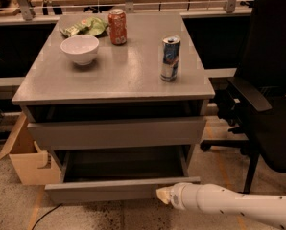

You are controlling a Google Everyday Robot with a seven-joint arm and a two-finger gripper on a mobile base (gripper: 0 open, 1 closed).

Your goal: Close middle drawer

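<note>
The middle drawer of the grey cabinet is pulled well out, and its grey box interior shows. Its flat front faces me low in the view. My gripper is the cream tip of a white arm that comes in from the lower right. It sits against the right end of that drawer front. The drawer front above sits below a dark gap under the tabletop. Anything below the open drawer is hidden by it.
On the cabinet top stand a white bowl, a red can, a blue-silver can and a green bag. A black office chair stands close on the right. An open cardboard box is on the floor at left.
</note>
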